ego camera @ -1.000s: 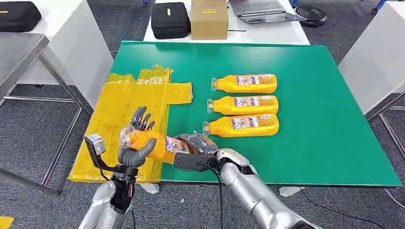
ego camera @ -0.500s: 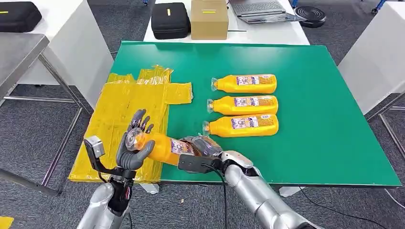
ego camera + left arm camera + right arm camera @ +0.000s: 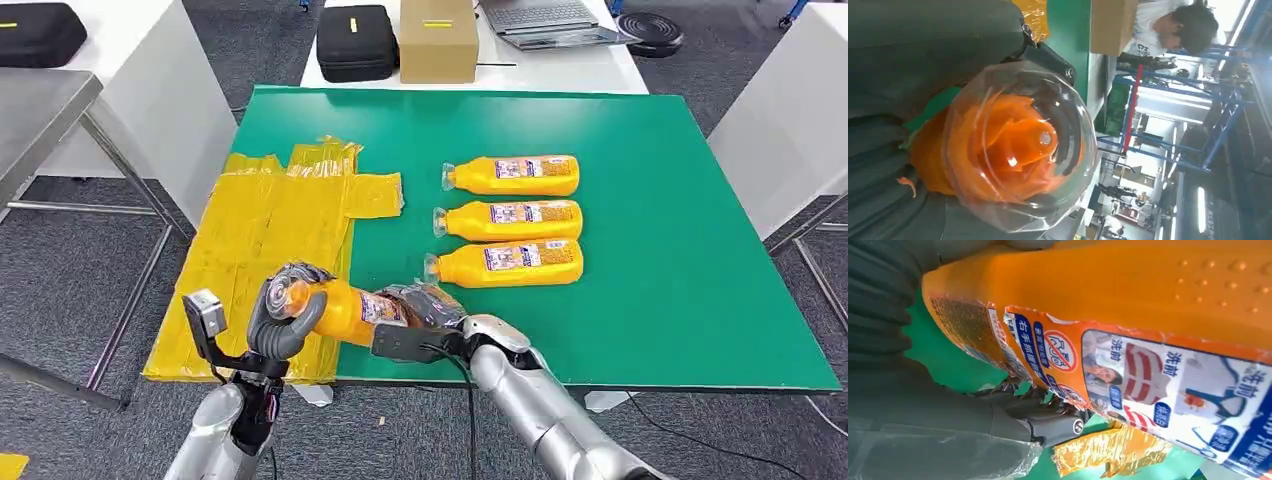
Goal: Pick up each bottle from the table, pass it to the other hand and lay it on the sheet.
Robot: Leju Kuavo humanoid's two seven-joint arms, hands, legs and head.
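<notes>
An orange bottle (image 3: 345, 308) with a printed label hangs in the air over the near edge of the green table (image 3: 640, 300). My right hand (image 3: 420, 305) grips its base end, and the label (image 3: 1148, 375) shows close up in the right wrist view. My left hand (image 3: 285, 310) has its fingers wrapped around the clear cap end (image 3: 1023, 145). Three more orange bottles lie in a row on the table: the far one (image 3: 515, 175), the middle one (image 3: 510, 219) and the near one (image 3: 508, 263). The yellow sheet (image 3: 265, 230) lies at the table's left, under and beyond my left hand.
A black case (image 3: 357, 42), a cardboard box (image 3: 438, 38) and a laptop (image 3: 550, 20) sit on the white table behind. A metal table (image 3: 40, 115) stands at the left. A person (image 3: 1178, 25) shows in the left wrist view.
My left hand's fingers, spread open behind the bottle's cap end before, have closed around it. The bottle and right hand shifted slightly right.
</notes>
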